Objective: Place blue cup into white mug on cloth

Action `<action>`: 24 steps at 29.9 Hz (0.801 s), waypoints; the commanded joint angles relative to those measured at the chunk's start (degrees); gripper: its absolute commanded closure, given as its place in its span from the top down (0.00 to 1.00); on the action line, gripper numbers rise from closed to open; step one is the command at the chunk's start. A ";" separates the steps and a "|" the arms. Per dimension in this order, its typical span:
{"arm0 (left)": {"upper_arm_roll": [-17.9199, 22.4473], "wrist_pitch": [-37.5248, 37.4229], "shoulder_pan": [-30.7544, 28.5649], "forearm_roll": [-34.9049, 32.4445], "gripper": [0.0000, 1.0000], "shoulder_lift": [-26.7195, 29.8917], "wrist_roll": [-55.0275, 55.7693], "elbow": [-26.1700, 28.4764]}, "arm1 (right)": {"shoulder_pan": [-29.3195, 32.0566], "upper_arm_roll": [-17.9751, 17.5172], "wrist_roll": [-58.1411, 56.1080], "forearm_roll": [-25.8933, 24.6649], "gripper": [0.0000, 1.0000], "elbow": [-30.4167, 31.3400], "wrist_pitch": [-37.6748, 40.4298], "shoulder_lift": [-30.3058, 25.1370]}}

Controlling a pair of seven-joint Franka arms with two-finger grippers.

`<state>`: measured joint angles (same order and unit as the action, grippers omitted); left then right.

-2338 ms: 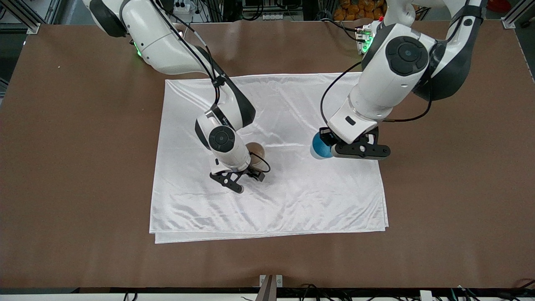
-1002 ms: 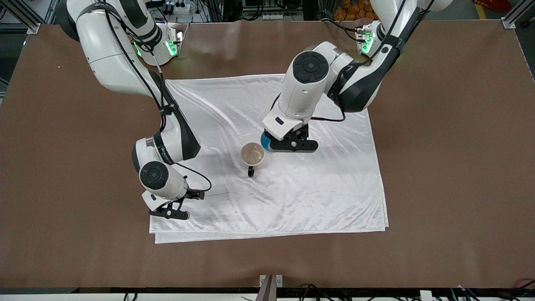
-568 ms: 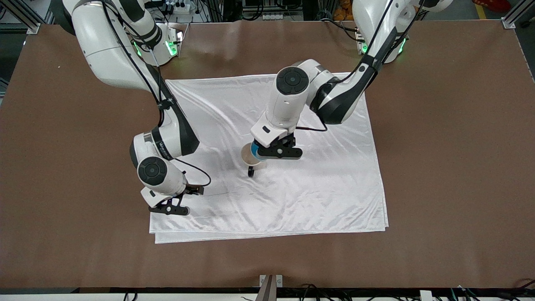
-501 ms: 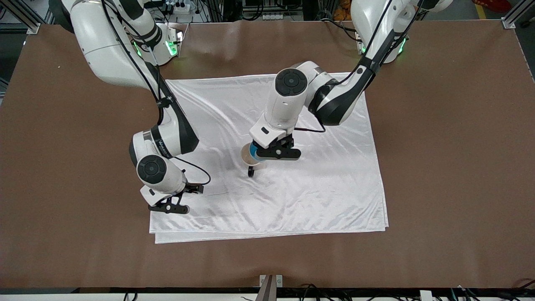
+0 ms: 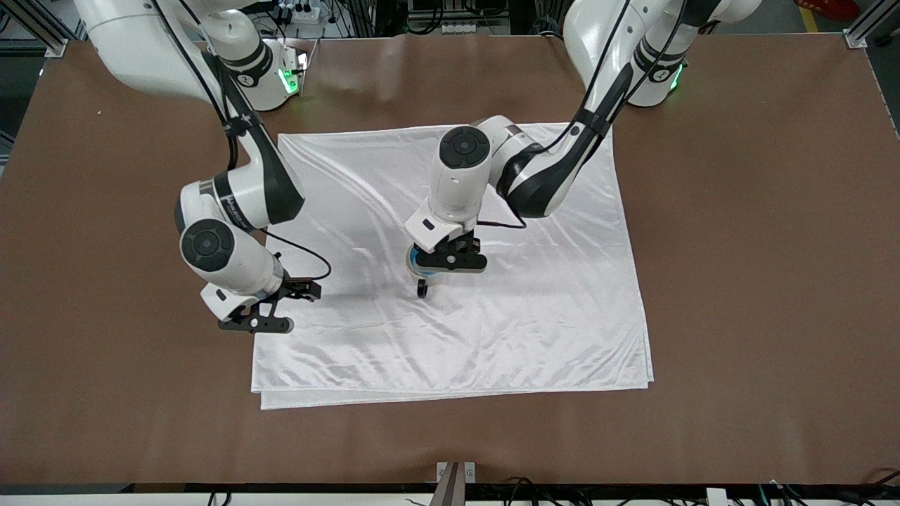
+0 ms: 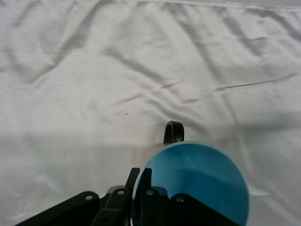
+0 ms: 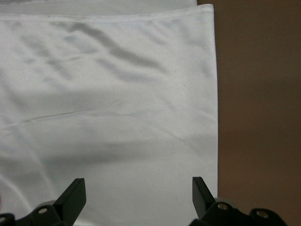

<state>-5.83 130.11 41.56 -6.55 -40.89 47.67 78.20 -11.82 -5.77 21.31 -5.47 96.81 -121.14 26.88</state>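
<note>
Left pincer (image 5: 446,261) now pinching tapered blue cup (image 6: 193,183) above round white mug (image 5: 422,274), right pincer (image 7: 136,197) spread.

Looks like a robotics lab or test cell rather than any home or shop. Two white Franka arms bolted at the table's edge, green status lights glowing at each base (image 5: 287,77). Broad brown table (image 5: 759,281) with nothing domestic about it, framed by aluminium extrusion posts (image 5: 866,28) at the corners. Power strips (image 5: 304,12) and loose black cabling crowded along the edge by the bases, more cables (image 5: 534,483) and a small metal bracket (image 5: 455,472) at the edge nearest the front camera. Possibly orange crates or fruit (image 5: 598,14) on a shelf past the bases, too cropped to confirm.
</note>
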 commanded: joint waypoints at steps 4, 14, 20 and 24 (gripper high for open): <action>1.35 2.25 1.41 -1.53 0.00 -2.26 1.90 -2.08 | 5.75 -3.19 -6.54 -0.51 1.00 9.09 3.10 -12.37; 1.44 2.87 2.21 -1.71 0.00 -2.70 3.05 -1.82 | 9.71 -3.55 -12.16 2.04 1.00 9.71 13.56 -21.33; 1.44 2.61 3.44 -2.23 0.00 -2.53 4.18 -1.38 | 11.91 -4.86 -14.19 3.18 1.00 9.54 18.13 -26.08; 1.44 2.17 3.96 -2.59 0.00 -2.35 5.33 -0.94 | 11.91 -4.95 -14.37 3.18 1.00 9.28 19.98 -28.98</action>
<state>-5.27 132.68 44.19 -7.14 -42.81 49.94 78.04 -1.48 -9.13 8.13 -3.48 103.59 -102.51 3.09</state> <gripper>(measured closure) 0.952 0.000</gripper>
